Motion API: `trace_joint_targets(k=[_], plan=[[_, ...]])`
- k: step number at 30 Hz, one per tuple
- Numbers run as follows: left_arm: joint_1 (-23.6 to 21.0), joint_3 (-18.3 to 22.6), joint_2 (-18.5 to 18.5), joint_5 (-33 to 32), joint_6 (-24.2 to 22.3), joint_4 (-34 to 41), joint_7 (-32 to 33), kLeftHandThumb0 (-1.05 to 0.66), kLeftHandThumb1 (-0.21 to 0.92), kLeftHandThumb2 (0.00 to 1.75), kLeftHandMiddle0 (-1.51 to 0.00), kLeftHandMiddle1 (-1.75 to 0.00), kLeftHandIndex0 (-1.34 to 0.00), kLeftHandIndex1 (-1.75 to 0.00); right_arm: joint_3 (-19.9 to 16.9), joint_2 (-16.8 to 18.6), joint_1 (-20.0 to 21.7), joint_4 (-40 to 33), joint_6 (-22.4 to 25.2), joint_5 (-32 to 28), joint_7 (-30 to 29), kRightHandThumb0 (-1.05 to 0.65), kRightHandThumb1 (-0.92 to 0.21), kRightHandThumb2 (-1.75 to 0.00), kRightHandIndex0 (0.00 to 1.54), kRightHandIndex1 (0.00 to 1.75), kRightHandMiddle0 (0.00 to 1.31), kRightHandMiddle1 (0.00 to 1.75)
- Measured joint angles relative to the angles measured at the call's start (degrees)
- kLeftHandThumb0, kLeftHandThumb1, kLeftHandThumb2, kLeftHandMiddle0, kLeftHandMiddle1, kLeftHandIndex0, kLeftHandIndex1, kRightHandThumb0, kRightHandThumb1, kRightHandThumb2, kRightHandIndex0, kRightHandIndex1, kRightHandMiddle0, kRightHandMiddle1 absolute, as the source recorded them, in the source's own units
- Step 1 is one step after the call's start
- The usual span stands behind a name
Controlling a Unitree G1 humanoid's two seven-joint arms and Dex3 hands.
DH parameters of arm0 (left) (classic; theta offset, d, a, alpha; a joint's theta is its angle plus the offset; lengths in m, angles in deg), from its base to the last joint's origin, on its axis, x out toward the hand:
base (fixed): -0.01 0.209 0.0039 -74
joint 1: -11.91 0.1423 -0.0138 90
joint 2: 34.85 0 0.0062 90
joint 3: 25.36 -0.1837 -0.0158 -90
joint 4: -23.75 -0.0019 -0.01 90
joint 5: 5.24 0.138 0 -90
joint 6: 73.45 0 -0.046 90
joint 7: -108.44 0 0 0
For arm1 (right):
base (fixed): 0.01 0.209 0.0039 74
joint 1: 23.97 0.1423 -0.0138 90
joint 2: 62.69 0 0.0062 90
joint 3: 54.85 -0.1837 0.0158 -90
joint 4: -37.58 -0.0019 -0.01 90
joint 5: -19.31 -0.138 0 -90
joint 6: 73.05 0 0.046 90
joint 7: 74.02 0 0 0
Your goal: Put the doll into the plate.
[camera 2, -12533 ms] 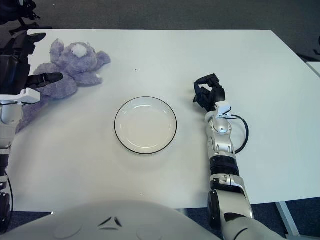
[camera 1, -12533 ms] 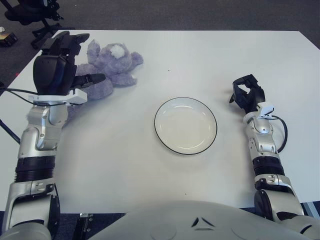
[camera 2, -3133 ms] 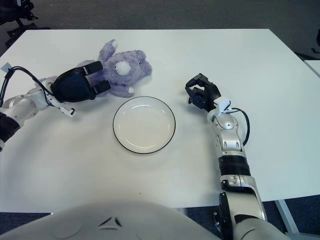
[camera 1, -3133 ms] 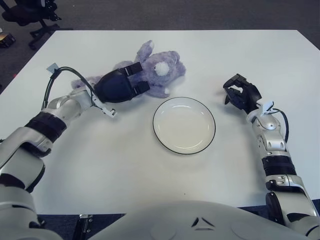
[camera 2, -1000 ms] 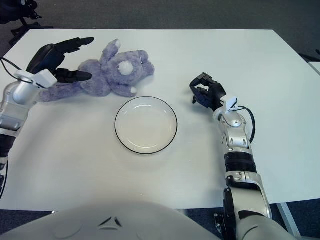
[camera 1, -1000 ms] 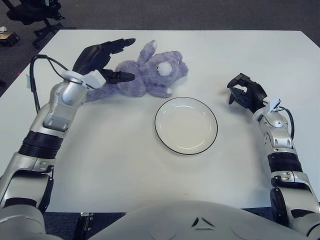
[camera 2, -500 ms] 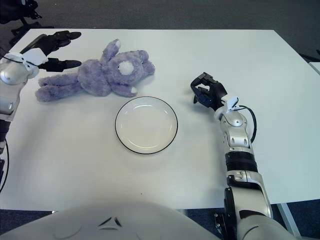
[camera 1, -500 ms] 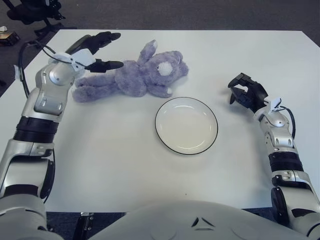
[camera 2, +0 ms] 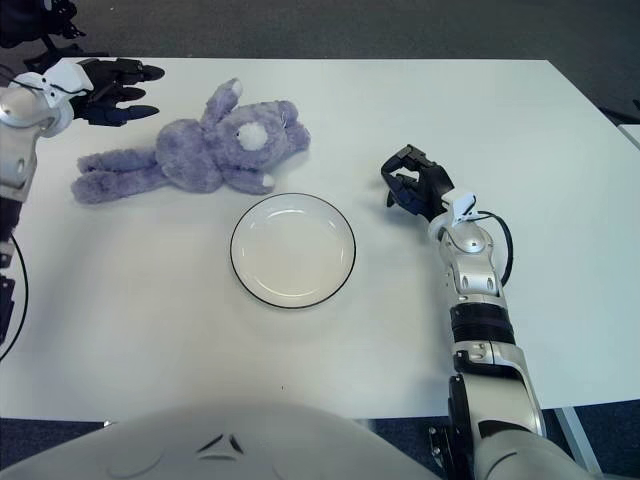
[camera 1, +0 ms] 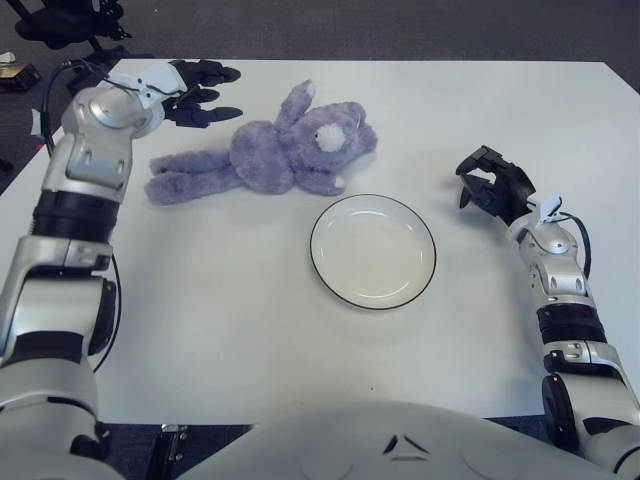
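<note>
My left hand [camera 1: 195, 92] has its fingers loosely spread and holding nothing, up at the far-left of the table [camera 1: 250, 330], just beyond the doll's legs. My right hand [camera 1: 492, 188] shows its fingers curled in, empty, to the right of the plate [camera 1: 372, 251]. I see the purple doll [camera 1: 262, 158] lying flat on the table, close behind the plate's far-left rim, not in it.
</note>
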Motion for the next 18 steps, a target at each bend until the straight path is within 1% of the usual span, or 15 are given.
trace_joint_targets(k=[1,4,9,14,18], plan=[[-1.44,-0.63,0.32,0.65,1.21,-2.61,-0.52,-0.74,0.92,0.21,-0.46,-0.01,-0.37,-0.03,0.06,0.0,-0.05,0.03,-0.13,0.03,-0.01,-0.35,-0.92,-0.37,0.8,1.58,0.36,1.58],[-3.93,-1.73,1.14,1.91,3.34,-6.97,-0.96,-0.74,0.92,0.21,-0.46,-0.02,-0.38,-0.03,0.14,0.01,-0.09,0.08,-0.33,0.09,-0.11,-0.35,-0.92,-0.37,0.8,1.58,0.36,1.58],[-6.02,-2.39,2.44,2.73,5.9,-11.55,-1.1,-0.73,0.92,0.2,-0.47,-0.02,-0.38,-0.03,0.29,0.01,-0.19,0.13,-0.52,0.09,-0.15,-0.35,-0.92,-0.37,0.8,1.57,0.35,1.58],[-8.32,-3.23,4.75,3.81,5.81,-16.52,-1.95,-0.71,0.92,0.17,-0.49,-0.02,-0.4,-0.03,0.29,0.01,-0.39,0.13,-0.6,0.09,-0.28,-0.35,-0.92,-0.37,0.8,1.57,0.36,1.58],[-9.06,-3.37,6.45,4.0,5.86,-19.24,-2.33,-0.7,0.92,0.17,-0.5,-0.02,-0.4,-0.03,0.4,0.01,-0.39,0.13,-0.72,0.09,-0.33,-0.35,-0.92,-0.37,0.8,1.57,0.36,1.58]])
